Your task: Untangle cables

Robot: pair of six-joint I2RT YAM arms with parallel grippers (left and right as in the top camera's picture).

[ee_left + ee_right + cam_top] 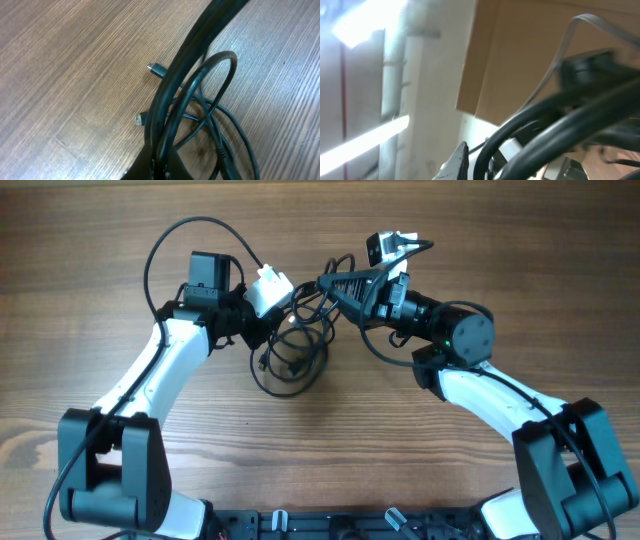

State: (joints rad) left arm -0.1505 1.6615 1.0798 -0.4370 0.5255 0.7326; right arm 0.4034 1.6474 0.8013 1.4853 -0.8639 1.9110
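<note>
my left gripper [161,167] shows only as a dark mass at the bottom edge of the left wrist view. two strands of the cables [200,75] rise straight out of it, so it is closed on them. one strand runs up and out of the top of the view, and the other curls into a loop beside it. thinner strands cross lower down, lying slack on the table [75,60]. just left of the thick strands a plug [157,68] rests on the wood, and a second plug [140,119] with a pale metal tip lies nearer to me.

from overhead, my left gripper [266,328] sits at the upper left edge of the cables [295,360], with its white wrist camera [270,288] above it.

my right gripper [325,283] points left at the top of the same tangle, and its fingers taper to a narrow tip. strands loop over and around it, and i cannot tell whether it pinches any. its wrist view tilts upward: one fingertip [457,160] shows at the bottom edge, with thick blurred cables [560,125] crossing just beside it in front of a brown panel [520,50].

the main coil lies on the table [100,260] between my two arms, just below both grippers.
</note>
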